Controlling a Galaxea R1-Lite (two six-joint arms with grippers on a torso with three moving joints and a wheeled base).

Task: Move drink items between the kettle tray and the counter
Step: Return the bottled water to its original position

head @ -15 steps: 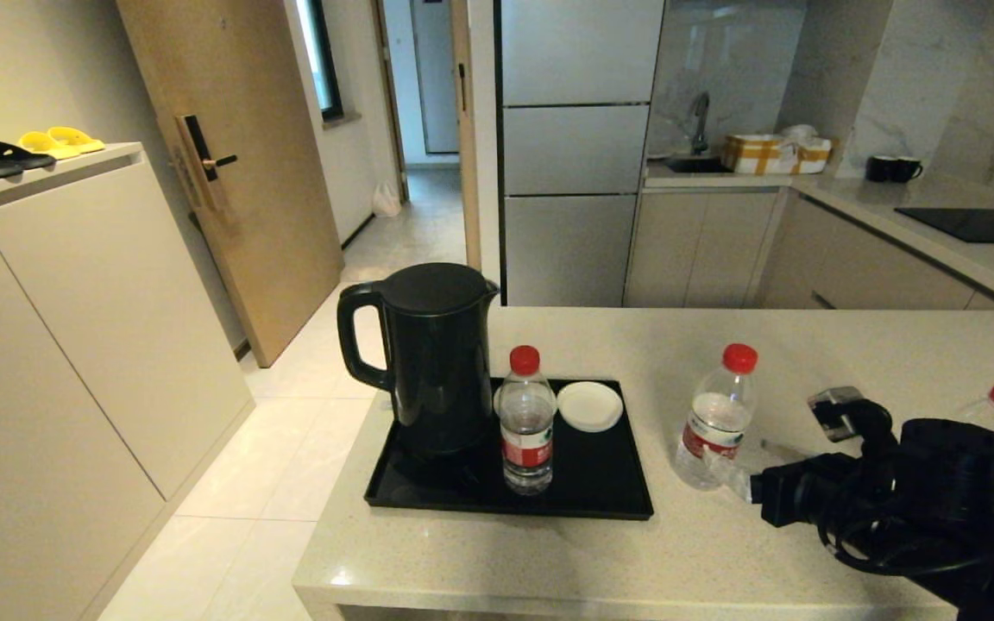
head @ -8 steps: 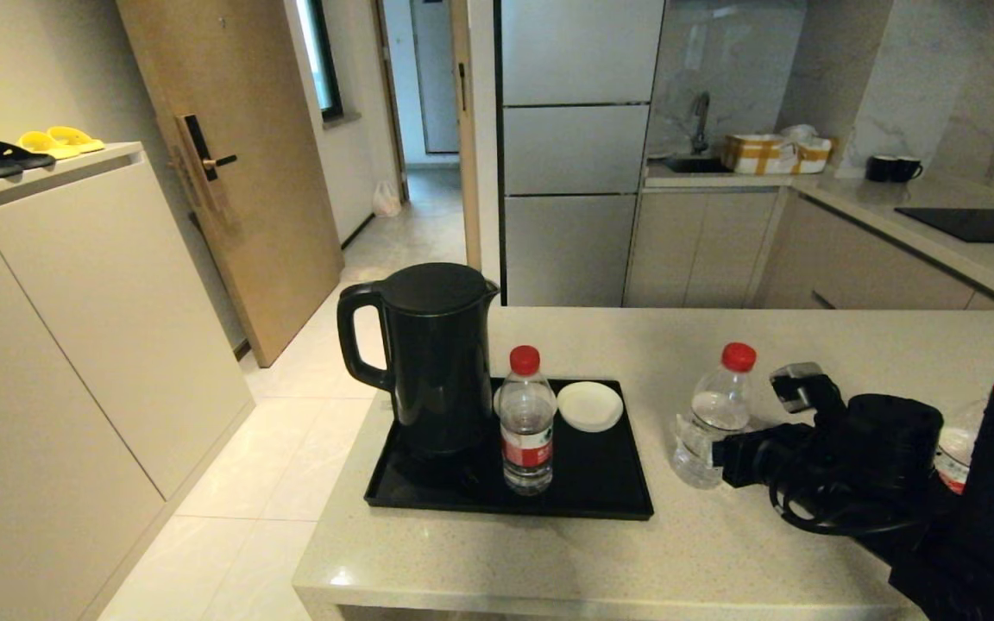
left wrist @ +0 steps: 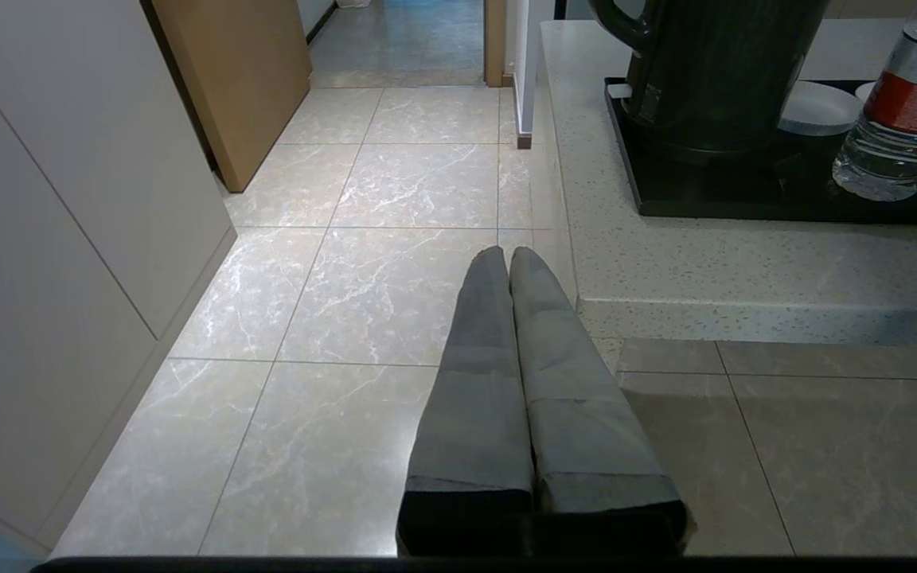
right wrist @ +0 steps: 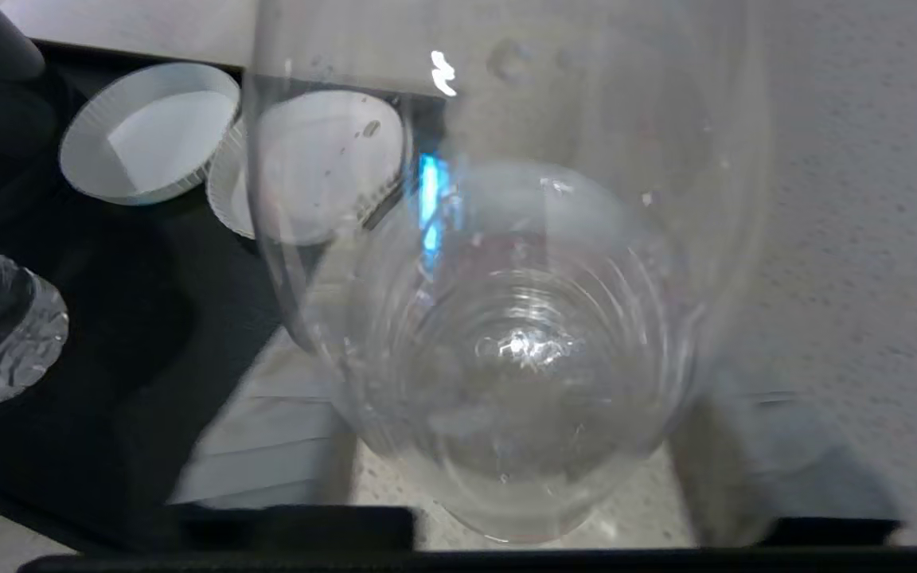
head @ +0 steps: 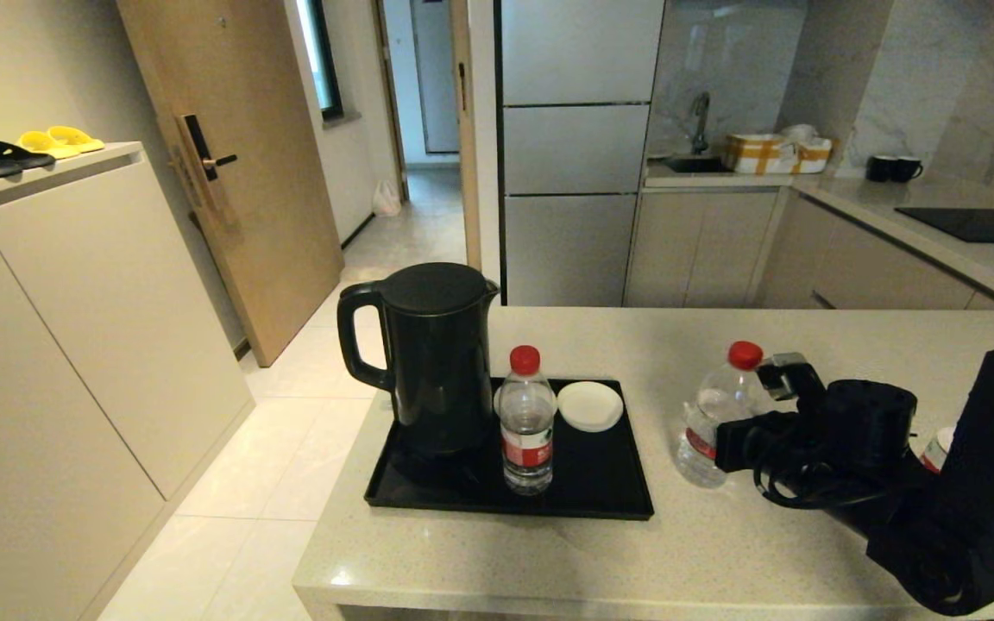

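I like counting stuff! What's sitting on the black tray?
On the tray stand the kettle, one bottle and white saucers. The kettle hides the tray's back corner, so anything there cannot be seen.

- The kettle tray (head: 600, 496) lies on the counter (head: 549, 561), near its left end.
- The kettle (head: 432, 358) stands on the tray's left part.
- One bottle (head: 526, 423) stands just right of the kettle, a saucer (head: 590, 405) behind it.
- A second bottle (head: 708, 418) stands on the counter, right of the tray.
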